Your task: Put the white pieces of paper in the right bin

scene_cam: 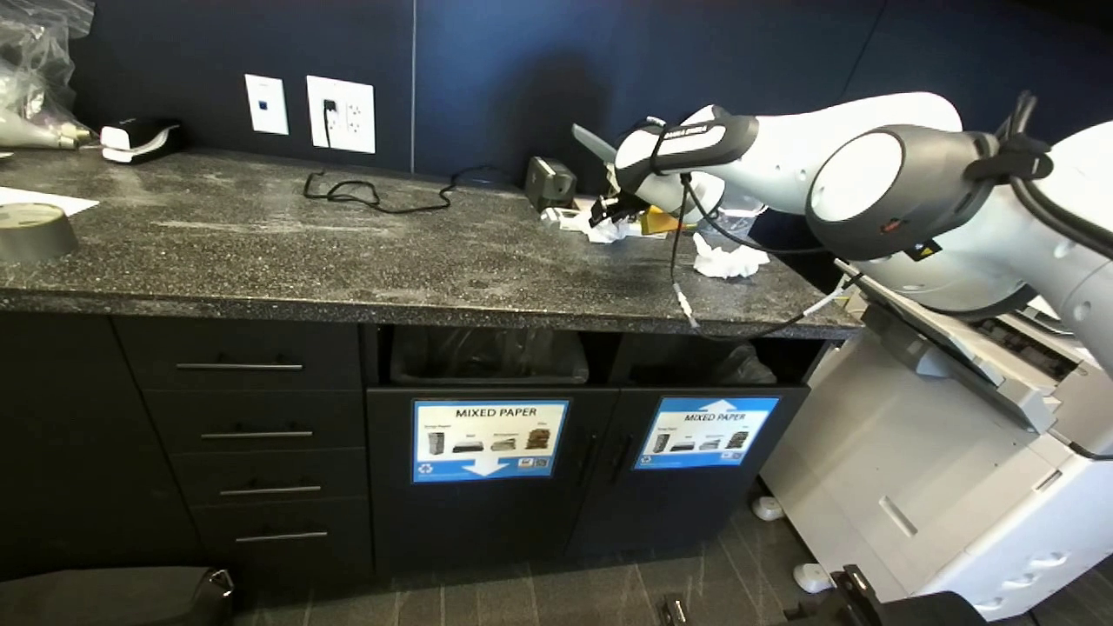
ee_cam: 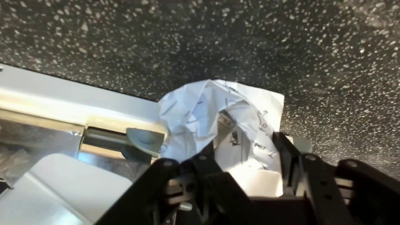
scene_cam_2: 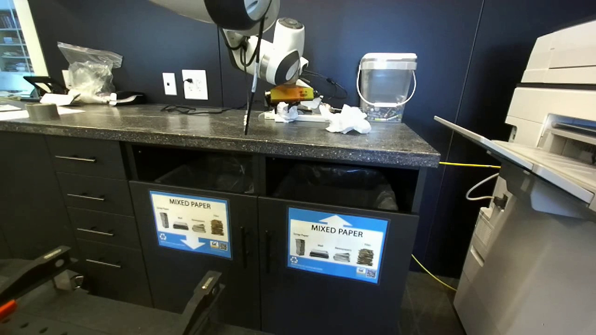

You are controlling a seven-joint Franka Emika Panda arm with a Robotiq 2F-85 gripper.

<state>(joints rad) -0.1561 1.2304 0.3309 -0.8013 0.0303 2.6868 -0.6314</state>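
Note:
A crumpled white paper with dark writing lies on the counter in the wrist view [ee_cam: 187, 125] and in both exterior views [scene_cam: 606, 231] [scene_cam_2: 285, 113]. My gripper [ee_cam: 245, 139] is partly open around one side of it. Part of the paper fills the gap and does not look squeezed; the left fingertip is at its fold. The gripper [scene_cam: 616, 209] is low over the counter. A second crumpled paper [scene_cam: 729, 263] [scene_cam_2: 347, 120] lies nearer the counter's end. The right bin [scene_cam_2: 335, 186] [scene_cam: 696, 372] stands in the cabinet opening below, with a dark liner; its inside is hidden.
The left bin [scene_cam: 487, 356] is beside it under the dark counter [scene_cam: 348, 252]. A white-framed item [ee_cam: 78, 103] touches the paper's left side. A dark boxy device [scene_cam: 549, 183], a clear bucket [scene_cam_2: 389, 86] and a black cable [scene_cam: 374, 202] stand at the back. A printer [scene_cam: 913, 469] is beside the counter.

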